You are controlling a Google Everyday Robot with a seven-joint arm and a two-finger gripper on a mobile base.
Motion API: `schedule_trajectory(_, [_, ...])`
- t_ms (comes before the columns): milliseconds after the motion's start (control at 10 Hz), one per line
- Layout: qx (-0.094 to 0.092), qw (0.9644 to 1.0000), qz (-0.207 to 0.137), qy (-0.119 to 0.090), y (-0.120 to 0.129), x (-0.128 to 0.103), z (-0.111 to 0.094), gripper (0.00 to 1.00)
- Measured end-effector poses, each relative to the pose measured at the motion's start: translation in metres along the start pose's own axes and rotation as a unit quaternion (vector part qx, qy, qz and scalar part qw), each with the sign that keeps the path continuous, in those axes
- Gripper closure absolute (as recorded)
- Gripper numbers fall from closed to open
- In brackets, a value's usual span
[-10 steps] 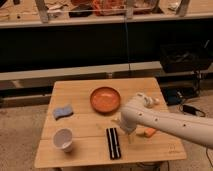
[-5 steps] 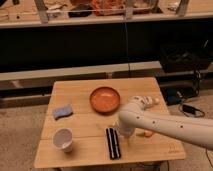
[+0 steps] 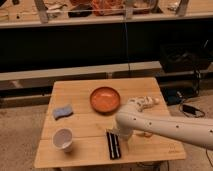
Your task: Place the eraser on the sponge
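Eraser (image 3: pixel 114 145) lies flat at the surface's (image 3: pixel 80 90) near edge, well right of the sponge (image 3: pixel 63 111), tool (image 3: pixel 120 136) right over it, presumably to grab, can't tell its grip tbh.

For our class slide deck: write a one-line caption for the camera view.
Robot gripper low over the black eraser near the table's front edge; blue sponge lies apart at left.

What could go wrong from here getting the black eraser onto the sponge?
The end effector sits low beside the eraser, which lies near the front edge of the table; a bad contact might shove it off. The route to the sponge runs between the white cup and orange bowl, so a low carry could clip either. The long eraser may overhang the small sponge and slide off.
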Motion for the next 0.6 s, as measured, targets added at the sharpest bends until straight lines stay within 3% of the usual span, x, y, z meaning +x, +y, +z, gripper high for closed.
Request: schedule_trajectory(600, [-0.018, 0.9992, -0.036, -0.009, 0.0, -0.006, 0.011, 0.2])
